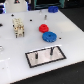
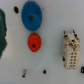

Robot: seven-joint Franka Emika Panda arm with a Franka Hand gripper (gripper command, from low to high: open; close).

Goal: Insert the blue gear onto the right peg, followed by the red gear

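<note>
The blue gear lies flat on the white table, and the smaller red gear lies just behind it, close by. Nearer the front, a grey base plate with a dark border carries two upright pegs; the right peg is bare. In the wrist view the blue gear and the red gear lie one above the other in the picture, seen from well above, and the plate is out of frame. One green gripper finger shows at the left edge of the wrist view.
A white blocky part stands at the exterior view's left, and appears in the wrist view too. Dark objects sit at the table's far edge. A dark green gripper finger borders the wrist view. Small black specks dot the table.
</note>
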